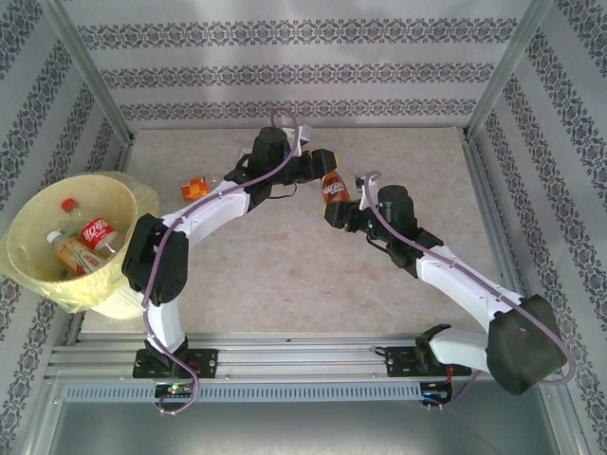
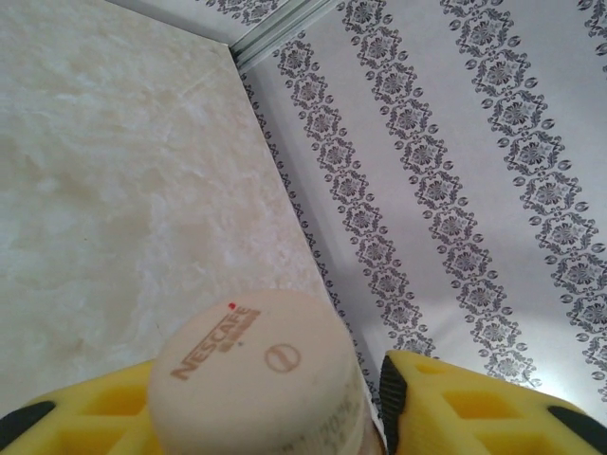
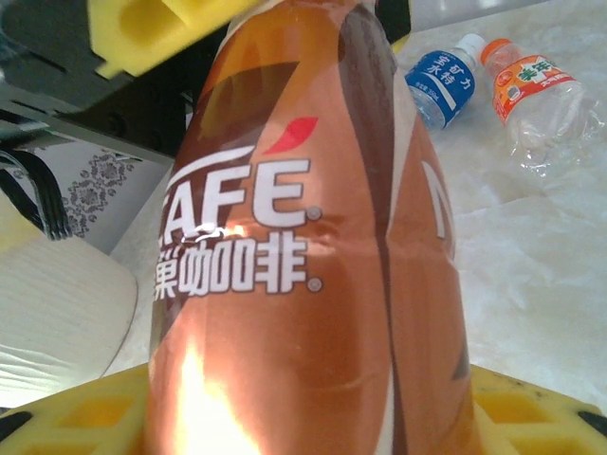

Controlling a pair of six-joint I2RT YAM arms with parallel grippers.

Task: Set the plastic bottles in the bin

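My right gripper (image 3: 308, 417) is pinching a brown coffee bottle (image 3: 303, 237) near its base, yellow pads (image 3: 81, 417) pressed to both sides. The bottle's long axis runs straight out from this gripper, with the cream cap (image 2: 256, 365) pointing away from it into my left gripper (image 2: 275, 422). That gripper's pads sit close on either side of the cap, but I cannot tell whether they are gripping it. The bottle is held clear of the worktop (image 1: 285, 256) between the two grippers. Beyond the right gripper, a blue-labelled bottle (image 3: 444, 83) and an orange-labelled bottle (image 3: 531, 90) lie side by side on the worktop. The bin (image 1: 119, 204) stands well to the left of the left gripper, with a red-labelled bottle (image 1: 95, 232) among those inside.
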